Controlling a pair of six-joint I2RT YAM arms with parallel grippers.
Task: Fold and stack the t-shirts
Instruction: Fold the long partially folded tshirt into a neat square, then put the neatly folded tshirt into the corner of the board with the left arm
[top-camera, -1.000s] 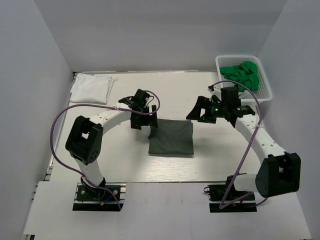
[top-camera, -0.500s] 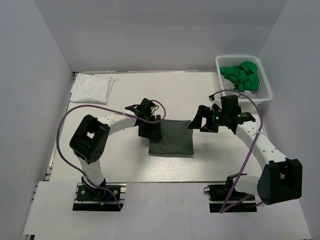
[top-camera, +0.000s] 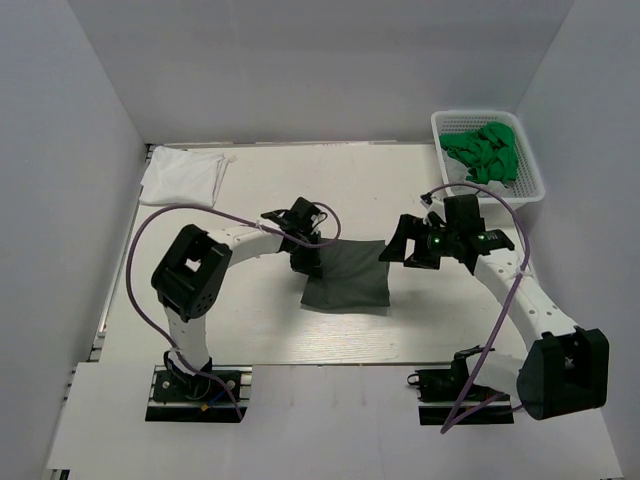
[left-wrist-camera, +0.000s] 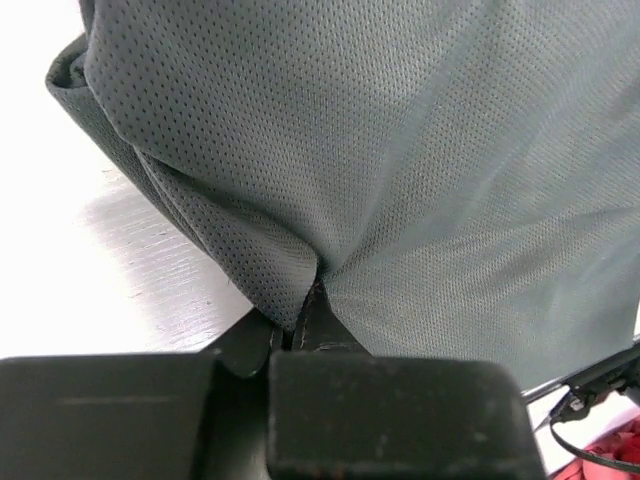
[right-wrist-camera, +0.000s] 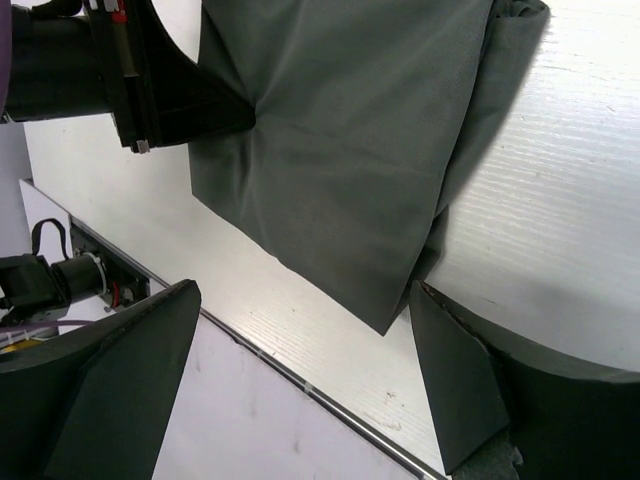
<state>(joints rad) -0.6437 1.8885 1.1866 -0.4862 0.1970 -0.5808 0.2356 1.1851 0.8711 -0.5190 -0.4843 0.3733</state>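
Pinching shows in both wrist views: left end effector (left-wrist-camera: 308, 300) clamped shut on a fold at the 9 o'clock edge of the dark olive-grey t-shirt (top-camera: 350, 278); top view adds right end effector (top-camera: 400, 250) wide open, holding nothing, at its 3 o'clock edge; white t-shirt (top-camera: 182, 177) at surface's (top-camera: 250, 325) 10 o'clock corner; surface visible all round dark shirt.

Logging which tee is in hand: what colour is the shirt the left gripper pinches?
Plain dark olive-grey shirt, fine dotted weave; left wrist view shows it best.

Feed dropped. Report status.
Left gripper shut on dark olive-grey cloth t-shirt, left edge. Right gripper open at its right edge. White cloth t-shirt far left, out of the way.
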